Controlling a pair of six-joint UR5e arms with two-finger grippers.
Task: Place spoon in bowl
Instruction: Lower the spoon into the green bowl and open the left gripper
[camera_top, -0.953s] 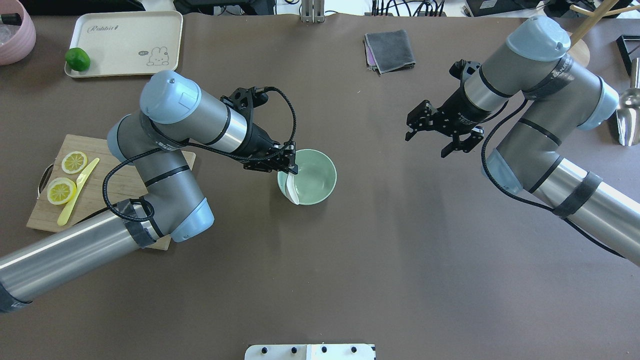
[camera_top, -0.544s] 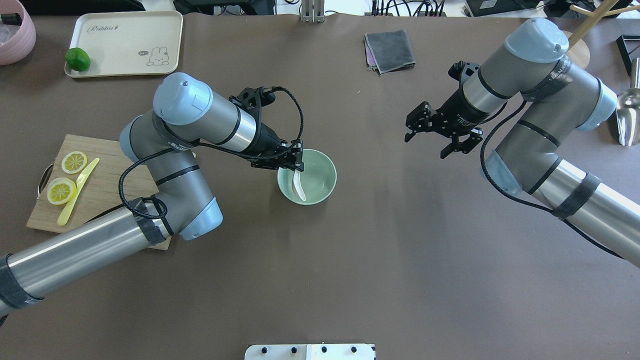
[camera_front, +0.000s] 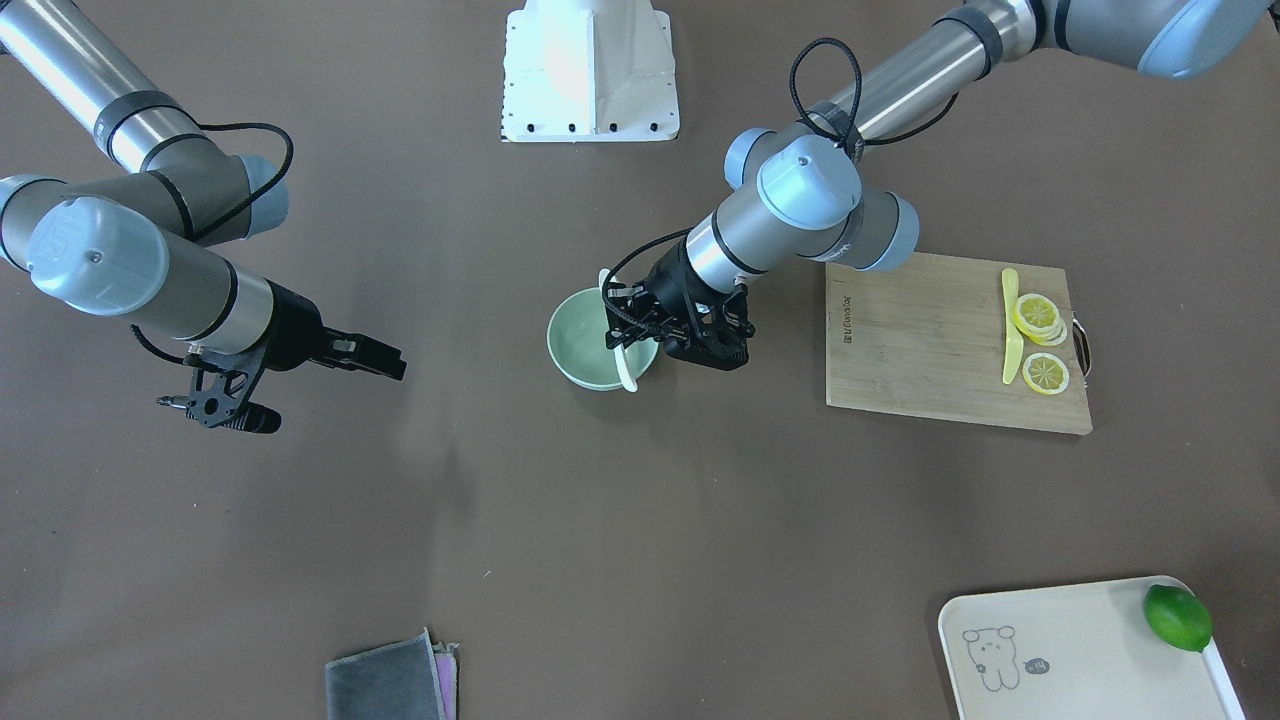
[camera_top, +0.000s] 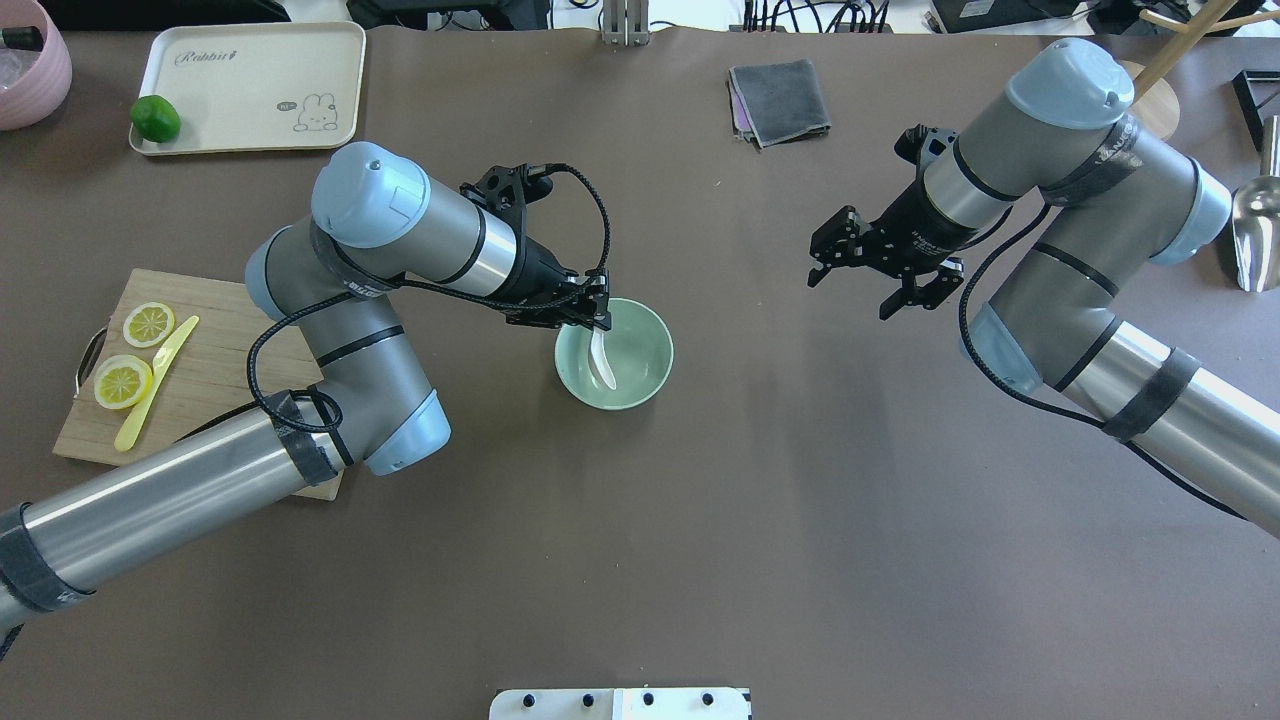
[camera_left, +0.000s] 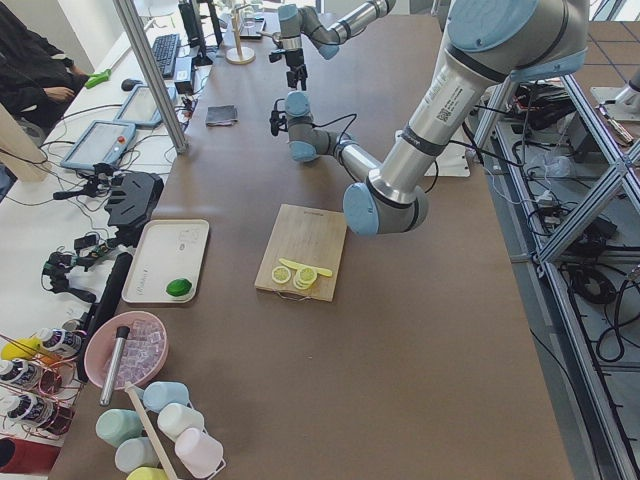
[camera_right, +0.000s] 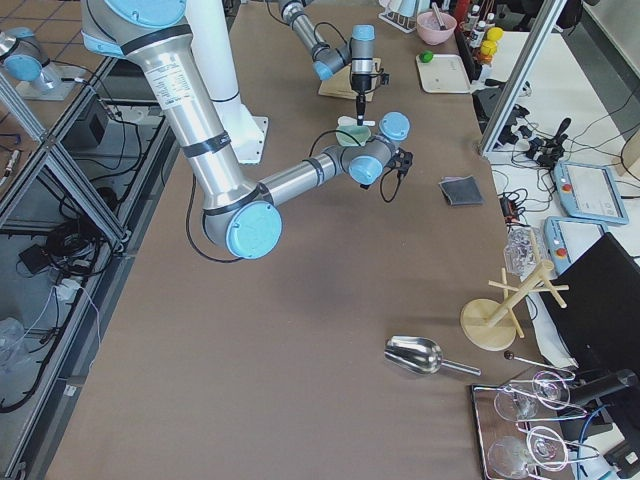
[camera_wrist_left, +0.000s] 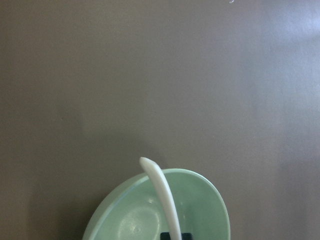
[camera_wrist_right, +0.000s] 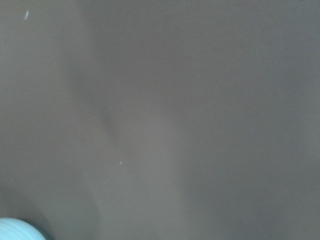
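The pale mint-green bowl (camera_top: 645, 345) stands on the brown table, left of centre. My left gripper (camera_top: 597, 318) is above the bowl's far-left rim, shut on the handle of the white spoon (camera_top: 602, 362). The spoon is held roughly level above the bowl. In the front view the spoon (camera_front: 626, 368) sits at the bowl's (camera_front: 575, 335) right side under the left gripper (camera_front: 628, 330). The left wrist view shows the spoon (camera_wrist_left: 162, 195) edge-on over the bowl (camera_wrist_left: 202, 210). My right gripper (camera_top: 850, 293) is open and empty, held above the table well to the right of the bowl.
A wooden cutting board (camera_top: 215, 375) with lemon slices and a yellow knife (camera_top: 155, 385) lies at the left. A cream tray (camera_top: 250, 85) with a lime (camera_top: 155, 118), a grey cloth (camera_top: 780, 100), a pink bowl (camera_top: 30, 70) and a metal scoop (camera_top: 1255, 230) line the far side and right edge.
My left gripper has moved only a little right and away with the spoon, and is still over the bowl's far-left rim. The right arm has barely shifted.
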